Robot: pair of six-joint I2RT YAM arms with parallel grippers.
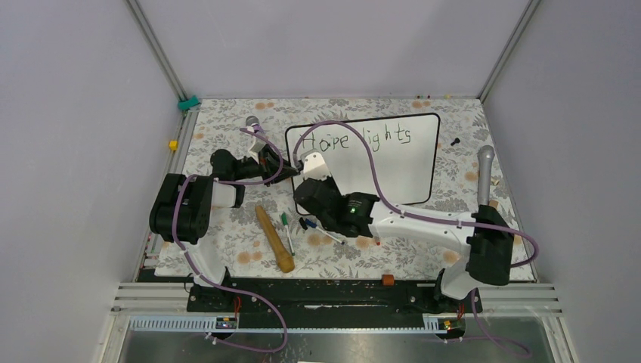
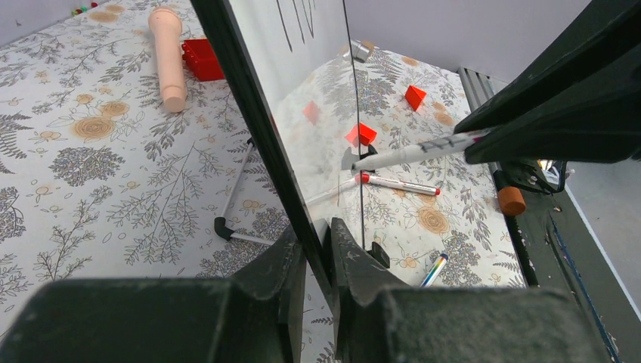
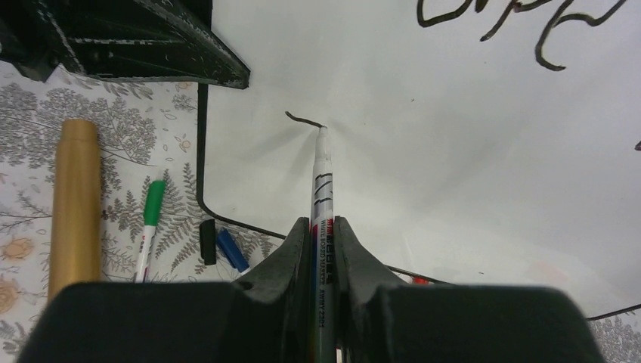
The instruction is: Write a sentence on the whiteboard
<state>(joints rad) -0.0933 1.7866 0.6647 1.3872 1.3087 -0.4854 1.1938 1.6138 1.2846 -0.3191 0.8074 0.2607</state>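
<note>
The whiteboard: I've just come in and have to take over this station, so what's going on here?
The robot is writing on the whiteboard. Its left hand is shut on the board's black frame, steadying it. Its right hand is shut on a marker whose tip touches the board at a short new stroke below the sentence, which reads "Hope lights" so far.

The top camera looks down from above and behind the arm bases, far enough back to take in the whole table (image 1: 227, 128) and the board (image 1: 393, 162). The left wrist camera sits low behind the left gripper (image 2: 317, 231) and sees the board (image 2: 302, 76) edge-on. The right wrist camera — very close — faces the board (image 3: 453, 151) over the right gripper (image 3: 321, 224), looking along the marker (image 3: 321, 174). Both wrist views share the marker (image 2: 416, 153) and the board around its tip.
</note>
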